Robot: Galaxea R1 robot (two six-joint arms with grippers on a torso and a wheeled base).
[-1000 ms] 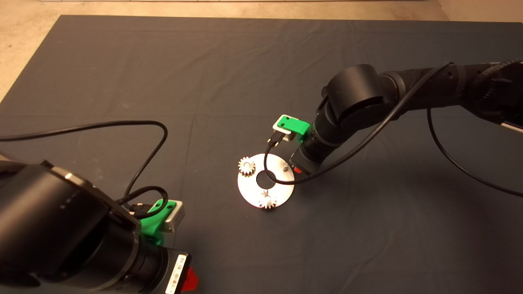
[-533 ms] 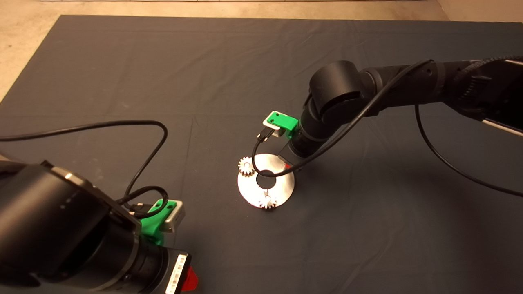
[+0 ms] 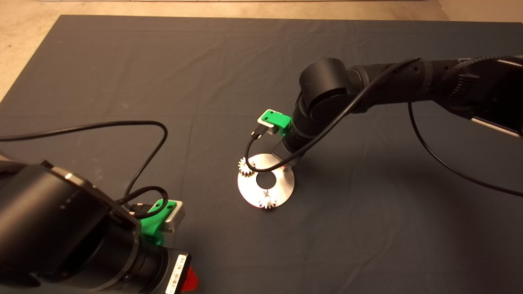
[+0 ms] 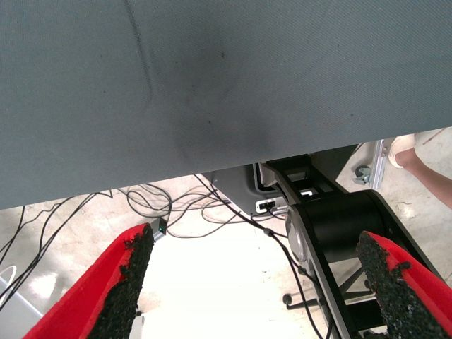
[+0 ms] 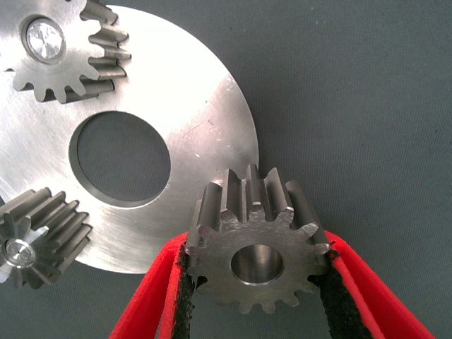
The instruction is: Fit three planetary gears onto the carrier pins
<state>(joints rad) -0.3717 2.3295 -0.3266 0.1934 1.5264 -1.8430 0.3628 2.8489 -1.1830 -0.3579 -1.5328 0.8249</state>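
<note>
**Head view: right arm moved further over the disc, third gear gripped**

Head view frames are compared first. One second ago the right arm's wrist was at the right edge of the disc, and one bare carrier pin could be seen there. Now the arm has moved toward the upper left of the frame, and its wrist covers the upper right part of the disc, so this pin is partly hidden. Only a bit of the right gripper's red finger is seen in this view, the rest being under the wrist. Two planetary gears are unchanged: one gear at the upper left rim of the disc and one gear at the lower rim. The left gripper is kept parked at the lower left edge of the frame, as before.

What is hidden from above is given by the right wrist view. The third gear is clenched between the two red fingers, its centre hole facing the camera. It is held beside the rim of the disc. Both seated gears are seen on their pins, with a pin end visible in the centre of one.

In the left wrist view the fingers are spread wide with nothing between them. The mat edge, floor cables and a person's shoe are shown there.
</note>
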